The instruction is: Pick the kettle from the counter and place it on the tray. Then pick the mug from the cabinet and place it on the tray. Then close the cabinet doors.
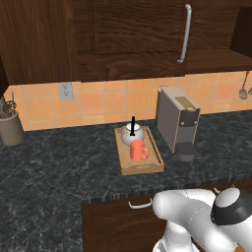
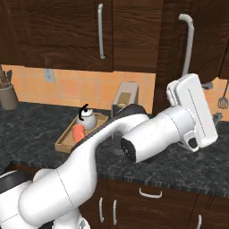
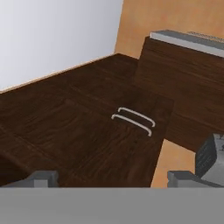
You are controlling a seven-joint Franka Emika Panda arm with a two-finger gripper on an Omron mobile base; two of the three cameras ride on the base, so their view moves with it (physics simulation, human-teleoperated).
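I am looking at a simulated kitchen with a dark speckled stone table (image 1: 59,167) under dark brown wooden wall cabinets. The landmark is a light wooden tray (image 1: 125,165) lying near the middle of the table, and it holds two things. The kettle (image 1: 132,134), small, round and silver-white with a thin black upright handle, sits at the far end of the tray, towards the orange tiled wall. The mug (image 1: 138,150), orange-red with its handle to one side, stands on the tray just in front of the kettle, nearly touching it. Just to the right of the tray stands a boxy grey coffee machine (image 1: 176,120). Well to the left of the tray, by the wall, a beige pot (image 1: 11,129) holds some utensils.

Above the tray, the cabinet doors (image 1: 133,34) stand open, each with a long curved silver bar handle (image 1: 185,33). In the right base view the white arm reaches up to the right of the tray, its hand raised in front of a tall dark door. In the hand view the fingers (image 3: 118,178) stand wide apart with nothing between them, facing dark wood door panels with two silver handles (image 3: 133,119) side by side
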